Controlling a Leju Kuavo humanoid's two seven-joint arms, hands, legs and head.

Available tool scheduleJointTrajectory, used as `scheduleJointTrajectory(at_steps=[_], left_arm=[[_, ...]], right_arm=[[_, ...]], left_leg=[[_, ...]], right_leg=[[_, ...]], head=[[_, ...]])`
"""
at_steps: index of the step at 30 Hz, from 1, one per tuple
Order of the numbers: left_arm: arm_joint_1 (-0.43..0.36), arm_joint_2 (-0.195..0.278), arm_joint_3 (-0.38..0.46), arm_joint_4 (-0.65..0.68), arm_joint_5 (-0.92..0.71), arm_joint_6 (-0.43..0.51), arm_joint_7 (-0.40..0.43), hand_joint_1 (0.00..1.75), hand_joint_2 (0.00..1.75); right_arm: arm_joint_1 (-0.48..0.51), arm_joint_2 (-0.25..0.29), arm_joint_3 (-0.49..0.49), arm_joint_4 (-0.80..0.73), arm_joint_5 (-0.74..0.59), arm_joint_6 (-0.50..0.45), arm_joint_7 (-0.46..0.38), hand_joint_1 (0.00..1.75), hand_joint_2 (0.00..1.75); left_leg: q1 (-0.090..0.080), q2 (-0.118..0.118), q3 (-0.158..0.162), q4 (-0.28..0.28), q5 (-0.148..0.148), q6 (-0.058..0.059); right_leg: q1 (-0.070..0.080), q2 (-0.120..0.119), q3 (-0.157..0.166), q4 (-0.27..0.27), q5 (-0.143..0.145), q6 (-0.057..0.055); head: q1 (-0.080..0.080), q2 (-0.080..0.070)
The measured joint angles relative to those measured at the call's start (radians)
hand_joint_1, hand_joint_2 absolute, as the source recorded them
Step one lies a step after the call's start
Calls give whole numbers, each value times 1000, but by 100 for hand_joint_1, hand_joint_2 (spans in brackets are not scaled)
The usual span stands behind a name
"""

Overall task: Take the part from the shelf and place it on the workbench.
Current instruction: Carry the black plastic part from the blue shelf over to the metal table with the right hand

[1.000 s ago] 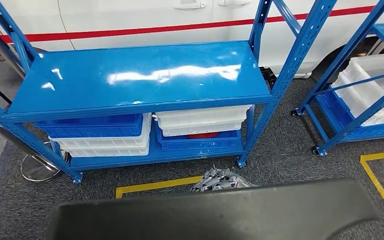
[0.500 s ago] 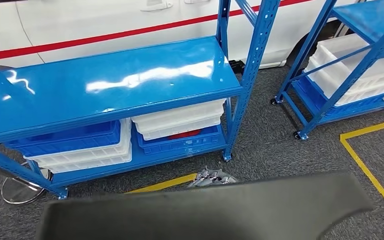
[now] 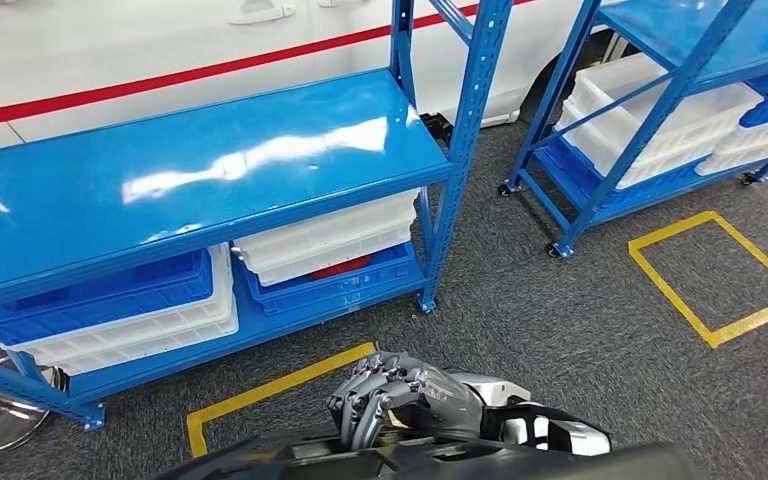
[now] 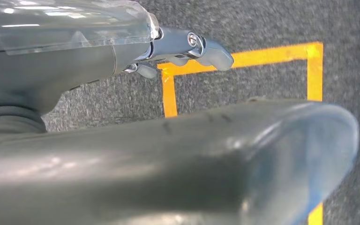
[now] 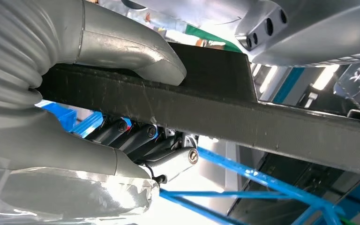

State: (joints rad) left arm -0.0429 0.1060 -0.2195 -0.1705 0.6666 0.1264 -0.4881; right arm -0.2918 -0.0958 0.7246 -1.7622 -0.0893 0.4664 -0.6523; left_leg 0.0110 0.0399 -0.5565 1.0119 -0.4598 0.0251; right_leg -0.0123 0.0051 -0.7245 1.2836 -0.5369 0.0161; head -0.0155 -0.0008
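Black flat part (image 5: 243,117) lies crosswise, gripped by right hand (image 5: 75,93).

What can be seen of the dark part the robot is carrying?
The dark part is a flat, matte black panel with a rough edge that looks like fibre composite. In the right wrist view the right hand grips it, thumb on one face, fingers under the other. In the left wrist view it is not seen, only the left hand above grey carpet and yellow tape. In the head view it lies low across the front.
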Motion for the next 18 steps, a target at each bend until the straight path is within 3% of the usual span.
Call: scheduleJointTrajectory(at_steps=[2, 4, 6, 8, 10, 12, 14, 15, 16, 18], left_arm=[[-2, 1, 0, 0, -1, 3, 1, 0, 0], [-5, 3, -1, 0, -1, 11, 3, 0, 0], [-7, 5, -1, 0, 0, 20, 5, 0, 0], [-9, 8, -1, 0, 0, 25, 6, 0, 0], [-10, 11, -1, 0, 1, 29, 7, 0, 0], [-9, 14, -1, 0, 7, 31, 7, 0, 0], [-7, 15, 0, 0, 16, 32, 7, 0, 0], [-5, 15, 0, 0, 20, 32, 8, 0, 0], [-4, 14, 1, 0, 23, 33, 10, 0, 0], [-1, 13, 1, 0, 25, 41, 17, 0, 0]], right_arm=[[-4, 2, 8, 0, 3, -9, 1, 161, 175], [-13, 5, 16, -1, 4, -17, 5, 161, 175], [-22, 7, 22, -3, 4, -22, 13, 161, 175], [-27, 8, 26, -3, 4, -23, 20, 161, 175], [-39, 8, 34, -1, 2, -19, 33, 161, 175], [-59, 11, 51, 11, -9, -12, 54, 161, 175], [-79, 17, 71, 38, -32, -3, 70, 161, 175], [-89, 20, 81, 55, -47, 0, 72, 161, 175], [-97, 23, 91, 72, -63, 3, 70, 161, 175], [-113, 29, 106, 98, -92, 5, 59, 161, 175]], left_leg=[[-2, 13, 1, 2, -2, -2], [-6, 26, 2, 4, -5, -8], [-7, 40, 5, 3, -6, -18], [-6, 51, 7, 1, -8, -29], [-4, 26, -4, 32, -34, -39], [-1, -16, -53, 142, -96, -47], [1, -31, -111, 264, -142, -52], [1, -32, -121, 283, -137, -54], [2, -33, -114, 264, -114, -55], [9, -55, -60, 141, -45, -55]], right_leg=[[2, -16, 62, -109, 51, -6], [10, -50, 120, -218, 78, -18], [19, -61, 134, -254, 80, -27], [17, -41, 133, -261, 88, -33], [10, -24, 134, -272, 97, -43], [8, -8, 132, -275, 103, -50], [8, 13, 129, -273, 104, -52], [8, 24, 129, -272, 104, -52], [8, 35, 129, -269, 104, -51], [6, 55, 128, -261, 101, -47]], head=[[0, 0], [0, 0], [0, 0], [0, 0], [-1, 0], [-1, 0], [-1, 0], [-1, 0], [-2, 0], [-1, 0]])
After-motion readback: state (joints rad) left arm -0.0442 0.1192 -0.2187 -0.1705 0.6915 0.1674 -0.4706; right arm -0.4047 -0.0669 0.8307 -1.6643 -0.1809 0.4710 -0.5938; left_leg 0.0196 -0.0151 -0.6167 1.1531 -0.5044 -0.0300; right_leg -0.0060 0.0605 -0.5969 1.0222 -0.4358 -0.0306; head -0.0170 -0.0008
